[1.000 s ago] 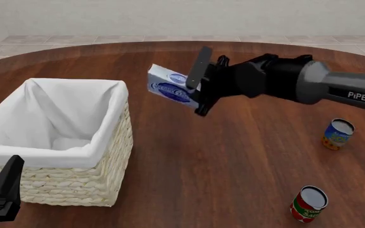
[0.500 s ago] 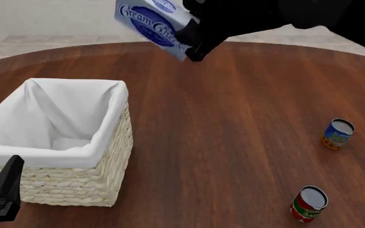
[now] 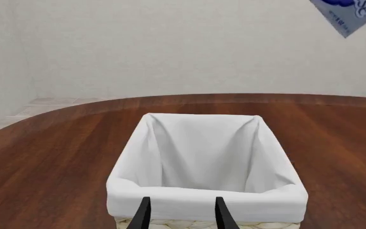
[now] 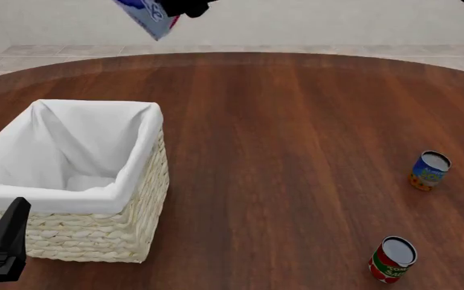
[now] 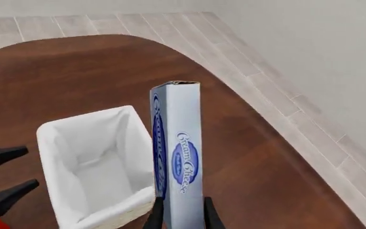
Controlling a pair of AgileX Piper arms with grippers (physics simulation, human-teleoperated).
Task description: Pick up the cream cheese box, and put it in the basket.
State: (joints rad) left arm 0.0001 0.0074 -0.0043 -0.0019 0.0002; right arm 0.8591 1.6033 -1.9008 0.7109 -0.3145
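Note:
The cream cheese box point(image 4: 145, 17), pale blue-white with a dark blue oval logo, hangs high at the top edge of the front view, above and beyond the basket's far side. My right gripper point(image 4: 176, 7) is shut on it and is mostly cut off by the frame's top. In the right wrist view the box point(image 5: 177, 152) stands between the fingers, with the basket point(image 5: 81, 121) to the left of it. The basket point(image 4: 95, 232), woven cream wicker with a white lining, stands at the left and holds nothing. My left gripper point(image 4: 2, 244) is open and empty at the basket's near side, facing the basket point(image 3: 202, 202).
A blue and yellow can point(image 4: 430, 170) stands at the right. A red can point(image 4: 393, 260) stands at the front right. The round wooden table's far edge point(image 4: 240, 55) meets a tiled floor and a pale wall.
My right gripper has lifted the box up and to the left, from low over the table's middle to high over the basket's far side. The left arm has not moved.

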